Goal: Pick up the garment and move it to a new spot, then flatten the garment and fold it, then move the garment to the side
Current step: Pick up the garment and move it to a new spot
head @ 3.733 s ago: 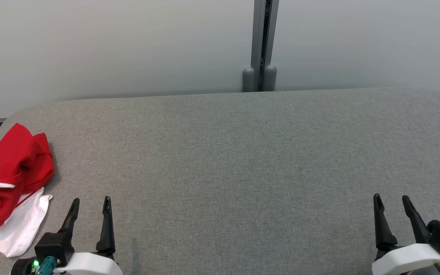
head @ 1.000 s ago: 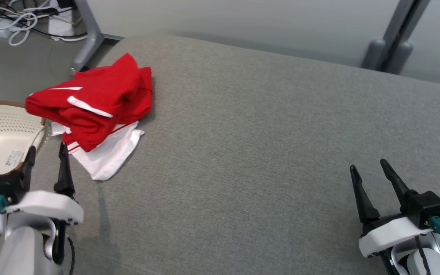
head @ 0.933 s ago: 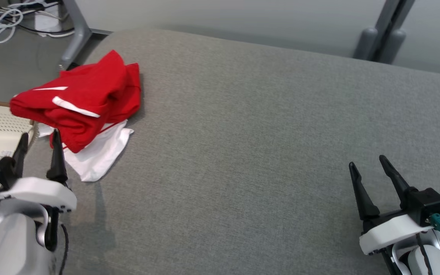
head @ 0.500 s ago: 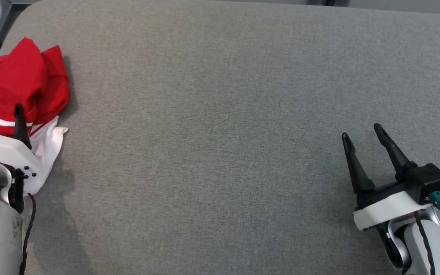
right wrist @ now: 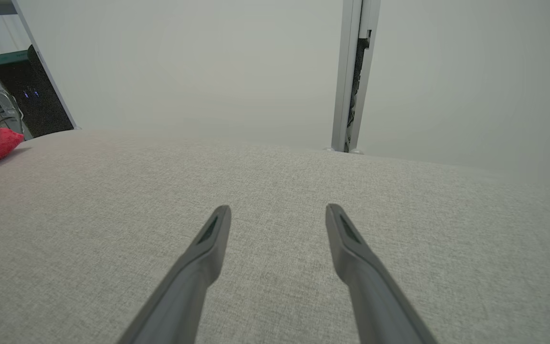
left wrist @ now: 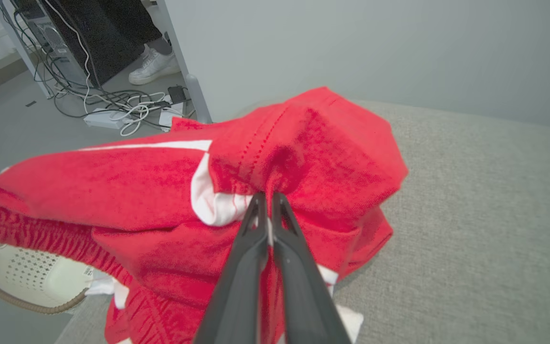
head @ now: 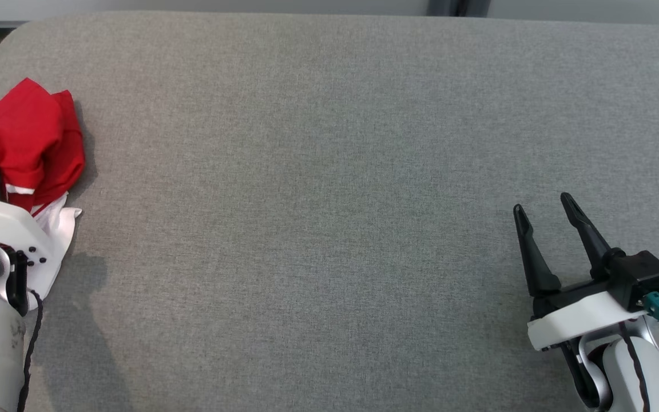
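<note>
L hand point(left wrist: 265, 196) pinches bunched red garment point(left wrist: 327, 153).

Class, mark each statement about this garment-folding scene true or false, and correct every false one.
1. The left gripper is shut on the red garment. True.
2. The right gripper grips the garment too. False: it is open above the bare grey surface.
3. The garment lies spread flat mid-surface. False: it is bunched at the surface's left end.
4. A pale perforated basket sits off the surface's edge, near the garment. True.
</note>
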Controlling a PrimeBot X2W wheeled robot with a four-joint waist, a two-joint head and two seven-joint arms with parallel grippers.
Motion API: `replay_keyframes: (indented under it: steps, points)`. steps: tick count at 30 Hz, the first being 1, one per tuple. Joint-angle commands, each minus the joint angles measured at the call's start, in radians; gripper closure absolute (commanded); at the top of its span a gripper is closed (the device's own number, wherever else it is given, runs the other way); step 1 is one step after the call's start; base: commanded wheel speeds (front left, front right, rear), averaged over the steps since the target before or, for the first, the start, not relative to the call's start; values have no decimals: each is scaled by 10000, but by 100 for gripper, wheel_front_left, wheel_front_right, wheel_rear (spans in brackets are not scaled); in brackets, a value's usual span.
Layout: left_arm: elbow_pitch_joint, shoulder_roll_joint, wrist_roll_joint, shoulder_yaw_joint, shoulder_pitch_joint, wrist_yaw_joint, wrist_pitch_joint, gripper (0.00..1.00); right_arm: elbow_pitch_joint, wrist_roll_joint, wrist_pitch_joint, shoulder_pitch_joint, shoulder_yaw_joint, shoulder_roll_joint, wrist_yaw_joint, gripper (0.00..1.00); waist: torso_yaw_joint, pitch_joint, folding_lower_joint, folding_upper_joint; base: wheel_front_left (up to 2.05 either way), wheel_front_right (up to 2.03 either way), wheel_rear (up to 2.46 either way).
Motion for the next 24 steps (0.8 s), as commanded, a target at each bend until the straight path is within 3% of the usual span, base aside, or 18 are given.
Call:
replay_keyframes:
  steps: [1,8,15,21,24]
  points:
    - [-152,72,82,-62,-259,-78,-90,100,45,38,-51,114,-56,7,-3,0,-71,-213,0,0,0,0,0]
    - [-1367,-320,297,-766,-644,-569,-261,100,114,122,-51,486,-148,282,-3,0,-353,-941,0,0,0,0,0]
    - [-3171,-1629,257,-1640,101,-742,-250,100,201,208,-51,774,-255,596,-3,0,-856,-1630,0,0,0,0,0]
    - [-4053,-2420,-219,-3441,1158,-761,-255,100,322,273,-51,1087,-265,752,-3,0,-1387,-2129,0,0,0,0,0]
    - [-4404,-2498,-1544,-4749,1950,-765,-254,100,443,303,-51,1293,-208,796,-1,0,-1680,-2421,0,0,0,0,0]
